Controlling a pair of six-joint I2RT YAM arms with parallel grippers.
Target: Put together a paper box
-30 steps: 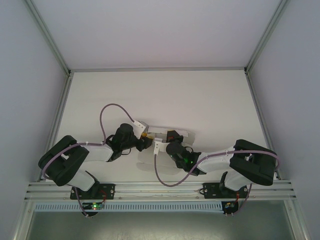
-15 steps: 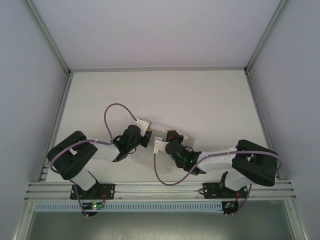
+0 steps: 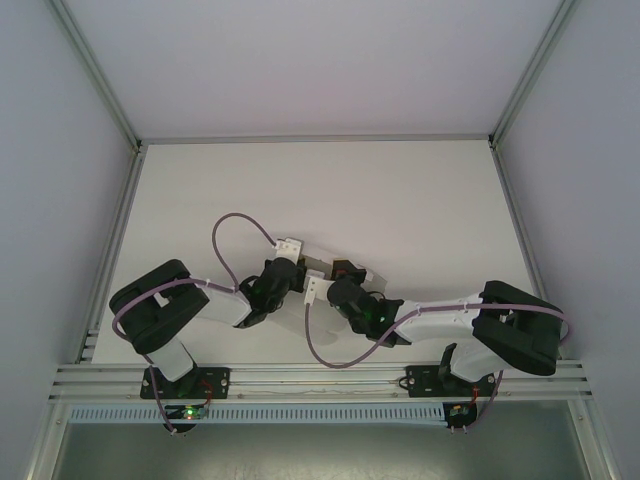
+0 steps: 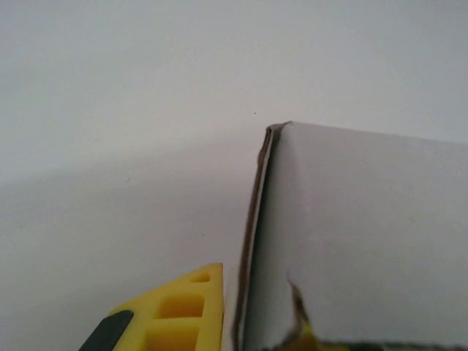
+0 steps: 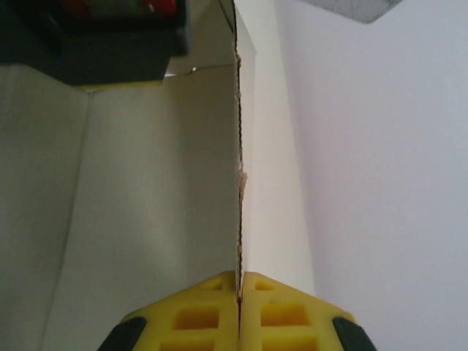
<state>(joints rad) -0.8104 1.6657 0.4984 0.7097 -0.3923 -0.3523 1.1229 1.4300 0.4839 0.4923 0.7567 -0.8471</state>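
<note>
A white bench fills the floor of a pale-walled enclosure, with an aluminium rail running across its 6 o'clock edge where both arms are bolted. From overhead, the left arm reaches in from about 7 o'clock and the right arm from about 5 o'clock, and they meet just toward 6 o'clock of the bench's middle. There the paper box sits between them, mostly hidden under the wrists, with only slivers of white card showing. The left hand lies at the box's 9 o'clock side and the right hand just beside it at about 3 o'clock. A lilac cable loops off the left wrist. In the left wrist view the left hand is pressed together on an upright wall of the paper box. One yellow finger is outside the raw card edge, and a sliver of the other shows behind it. In the right wrist view the right hand pinches another thin edge of the paper box, and its two yellow pads meet on the card.
</note>
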